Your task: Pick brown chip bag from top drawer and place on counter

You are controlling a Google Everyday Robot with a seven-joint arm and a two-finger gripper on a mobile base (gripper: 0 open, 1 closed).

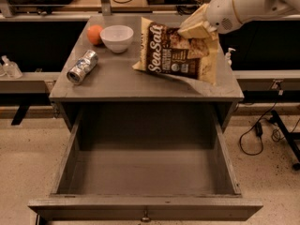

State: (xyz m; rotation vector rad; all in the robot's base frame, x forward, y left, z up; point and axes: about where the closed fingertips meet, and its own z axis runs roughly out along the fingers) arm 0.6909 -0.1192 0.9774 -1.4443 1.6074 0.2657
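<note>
Arm (253, 3) enters at the top right of my feed: a thick, smooth, off-white tube with rounded, moulded-looking contours, shading to grey along its underside. I note a thin orange-tan band ringing it just behind the wrist, and a small round patch of fine grey dots on the bulbous wrist housing (225, 21). Gripper (197, 27) sits at the arm's end, upper right of view; it is a duller cream-tan than the arm, made of flat, angular, wedge-like faces.

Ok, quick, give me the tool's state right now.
Tool: opening at the top edge of the brown chip bag, letting go of it tilted on the back right of the counter.
</note>
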